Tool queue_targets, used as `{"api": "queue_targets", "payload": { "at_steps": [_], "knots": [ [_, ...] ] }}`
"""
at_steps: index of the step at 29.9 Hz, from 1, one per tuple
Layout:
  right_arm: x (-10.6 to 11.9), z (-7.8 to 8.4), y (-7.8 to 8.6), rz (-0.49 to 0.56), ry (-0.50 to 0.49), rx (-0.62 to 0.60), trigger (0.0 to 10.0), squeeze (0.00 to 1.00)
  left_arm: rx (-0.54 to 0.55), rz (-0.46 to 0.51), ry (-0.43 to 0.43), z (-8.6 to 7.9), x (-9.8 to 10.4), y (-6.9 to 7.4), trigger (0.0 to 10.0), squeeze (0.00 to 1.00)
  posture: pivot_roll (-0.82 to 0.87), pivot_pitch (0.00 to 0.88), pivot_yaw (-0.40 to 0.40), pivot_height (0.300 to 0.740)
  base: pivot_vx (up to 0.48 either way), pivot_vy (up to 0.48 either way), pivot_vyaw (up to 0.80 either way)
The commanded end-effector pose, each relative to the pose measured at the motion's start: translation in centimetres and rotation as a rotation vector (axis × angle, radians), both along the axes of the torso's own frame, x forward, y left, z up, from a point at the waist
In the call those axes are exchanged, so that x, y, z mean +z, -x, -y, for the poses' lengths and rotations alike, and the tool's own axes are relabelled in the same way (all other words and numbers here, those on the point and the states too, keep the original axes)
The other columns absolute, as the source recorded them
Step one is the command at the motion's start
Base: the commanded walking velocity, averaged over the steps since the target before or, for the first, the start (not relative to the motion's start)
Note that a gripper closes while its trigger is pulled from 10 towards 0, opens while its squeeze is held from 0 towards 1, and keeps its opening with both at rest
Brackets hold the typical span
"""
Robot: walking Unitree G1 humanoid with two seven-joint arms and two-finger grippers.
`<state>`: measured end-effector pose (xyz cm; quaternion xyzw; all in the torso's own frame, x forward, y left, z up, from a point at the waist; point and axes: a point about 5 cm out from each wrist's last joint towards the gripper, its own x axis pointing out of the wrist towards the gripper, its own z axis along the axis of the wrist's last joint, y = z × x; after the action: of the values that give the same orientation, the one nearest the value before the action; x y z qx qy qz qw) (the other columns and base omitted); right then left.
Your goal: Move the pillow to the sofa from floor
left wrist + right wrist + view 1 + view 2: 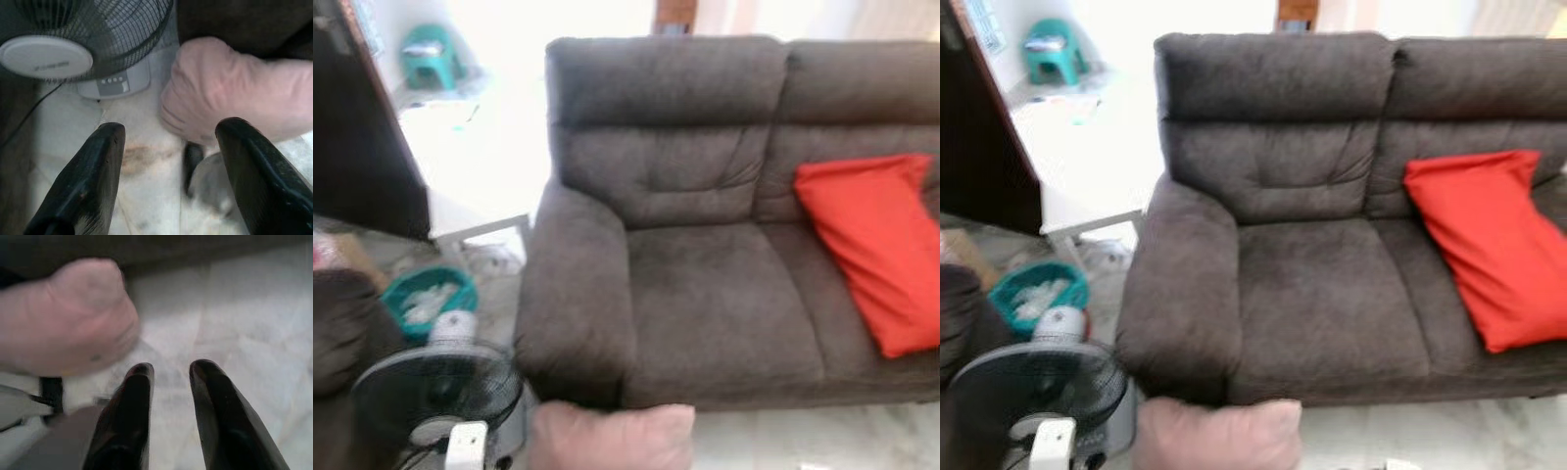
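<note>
**A:** Where is the pillow right now?

**B:** The pink pillow [612,438] lies on the pale floor [803,436], right against the front foot of the dark sofa [705,313], below the sofa's left armrest. It isn't on the seat. There is a red cushion [879,245] leaning on the sofa's right-hand seat, but that's a different one.

**A:** And your hands?

**B:** My left gripper [171,142] hovers over the floor just short of the pillow, fingers spread wide with nothing between them. One finger points toward the pillow's rounded corner, the other toward the fan [435,392] standing beside the sofa's armrest. My right gripper [171,374] hangs at the pillow's other end, fingers a little apart and also empty.

**A:** So which step is this?

**B:** I judge it to be the reach, both hands closing in on the pillow from either end. The wrist pictures are soft, so I can't swear neither finger brushes the fabric yet, though I think there is a gap.

**A:** What does the next move need?

**B:** Getting the left fingers around that bunched corner without snagging the fan's base or its cord [29,115], which lie close by. The pillow is soft and will sag, so a deep bite on the corner, or support from both ends, should hold it better before lifting it up over the sofa's front edge onto the open seat.
</note>
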<state>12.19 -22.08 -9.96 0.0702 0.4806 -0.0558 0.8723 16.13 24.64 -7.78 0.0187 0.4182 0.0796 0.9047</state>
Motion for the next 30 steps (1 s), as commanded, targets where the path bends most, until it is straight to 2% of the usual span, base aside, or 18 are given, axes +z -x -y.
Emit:
{"api": "queue_targets", "payload": {
  "at_steps": [1, 16, 25, 30],
  "knots": [
    [0.0, 0.61, 0.44, -0.007, 0.011, -0.012, 10.0, 0.0, 0.004, -0.015, 0.006, 0.33, -0.29, 0.42, 10.0, 0.0, 0.07, 0.029, -0.059, 0.74, 0.0, 0.0, 0.0],
    [0.07, 0.63, 0.3, -0.003, 0.025, 0.028, 10.0, 0.0, 0.012, -0.026, -0.014, 0.23, -0.33, 0.49, 10.0, 0.0, 0.07, 0.022, -0.059, 0.74, 0.0, 0.0, 0.0],
    [0.04, 0.54, 0.35, -0.006, 0.019, 0.036, 10.0, 0.0, -0.021, -0.032, -0.039, 0.18, -0.29, 0.45, 10.0, 0.0, 0.07, 0.012, -0.056, 0.74, 0.0, -0.063, 0.8],
    [0.01, 0.53, 0.41, -0.007, 0.017, 0.02, 10.0, 0.0, -0.007, -0.031, -0.038, 0.13, -0.3, 0.5, 10.0, 0.0, 0.07, 0.01, -0.056, 0.74, 0.0, -0.15, 0.0]
  ]
}}
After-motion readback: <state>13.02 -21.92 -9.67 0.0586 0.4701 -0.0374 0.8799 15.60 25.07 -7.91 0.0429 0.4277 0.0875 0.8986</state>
